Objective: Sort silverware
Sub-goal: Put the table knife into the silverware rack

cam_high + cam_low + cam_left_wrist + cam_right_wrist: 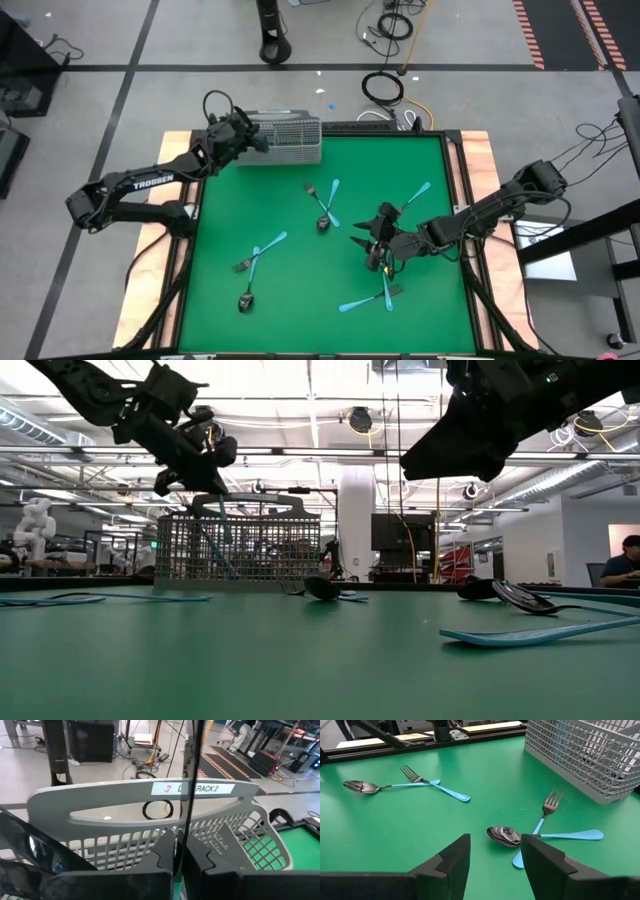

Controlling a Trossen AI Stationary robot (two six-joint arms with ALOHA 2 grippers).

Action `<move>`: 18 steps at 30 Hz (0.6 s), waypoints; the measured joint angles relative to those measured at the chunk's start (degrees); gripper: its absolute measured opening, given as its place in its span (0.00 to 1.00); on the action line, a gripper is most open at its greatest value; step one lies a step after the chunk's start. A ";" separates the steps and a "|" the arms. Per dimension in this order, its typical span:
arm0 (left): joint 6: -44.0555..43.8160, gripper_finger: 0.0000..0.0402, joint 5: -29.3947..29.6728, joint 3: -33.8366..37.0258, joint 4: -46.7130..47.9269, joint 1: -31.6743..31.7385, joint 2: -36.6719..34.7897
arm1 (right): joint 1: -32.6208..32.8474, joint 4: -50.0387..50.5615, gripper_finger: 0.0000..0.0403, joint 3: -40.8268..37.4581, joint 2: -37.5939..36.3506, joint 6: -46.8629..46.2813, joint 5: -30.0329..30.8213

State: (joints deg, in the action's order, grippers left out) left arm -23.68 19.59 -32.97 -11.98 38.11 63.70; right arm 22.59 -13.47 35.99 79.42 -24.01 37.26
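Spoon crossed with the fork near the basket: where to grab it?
Probably the spoon by its blue handle, at the free end beyond where the fork crosses. Come straight down, fingers across the width: it lies flat and is clear there.

1. the left gripper (pixel 262 143) is hiding the basket's (pixel 300 150) nine o'clock end in the high view.
2. the right gripper (pixel 376 243) is covering silverware beneath it.
3. a thin dark line is splitting the left wrist view, identity unclear.
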 joint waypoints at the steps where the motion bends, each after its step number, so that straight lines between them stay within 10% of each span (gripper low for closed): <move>1: 0.00 0.03 -0.02 0.00 0.09 0.00 0.00 | 0.00 0.00 0.41 0.00 0.00 -0.32 0.00; 18: 4.99 0.21 -6.68 0.00 -0.41 0.00 -0.01 | 0.00 0.02 0.41 -0.04 0.00 -2.40 -0.02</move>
State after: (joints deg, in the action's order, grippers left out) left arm -18.70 12.91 -32.97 -12.39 38.11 63.69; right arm 22.59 -13.45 35.94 79.42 -26.41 37.23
